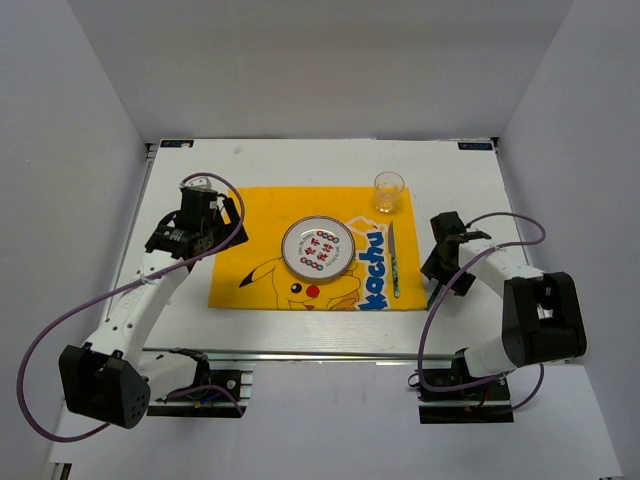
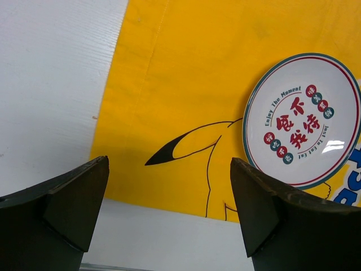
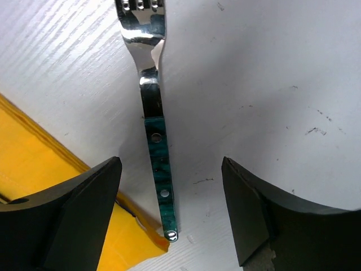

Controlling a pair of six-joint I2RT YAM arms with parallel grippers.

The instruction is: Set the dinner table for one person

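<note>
The white dinner table (image 1: 300,160) carries a yellow Pikachu placemat (image 1: 250,215) with a round printed plate (image 1: 318,248) in its middle. A clear glass (image 1: 389,191) stands at the mat's far right corner. A thin green-handled utensil (image 1: 393,258) lies on the mat right of the plate. A fork with a green handle (image 3: 159,164) lies on the bare table, its handle end at the mat's corner (image 3: 135,245). My right gripper (image 3: 171,161) is open, its jaws on either side of the fork's handle, above it (image 1: 440,272). My left gripper (image 2: 169,162) is open and empty over the mat's left part (image 1: 222,215).
The plate (image 2: 302,121) shows at the right of the left wrist view, the mat's near edge (image 2: 169,203) below. A metal rail (image 1: 330,354) runs along the table's front edge. White walls close in the back and both sides.
</note>
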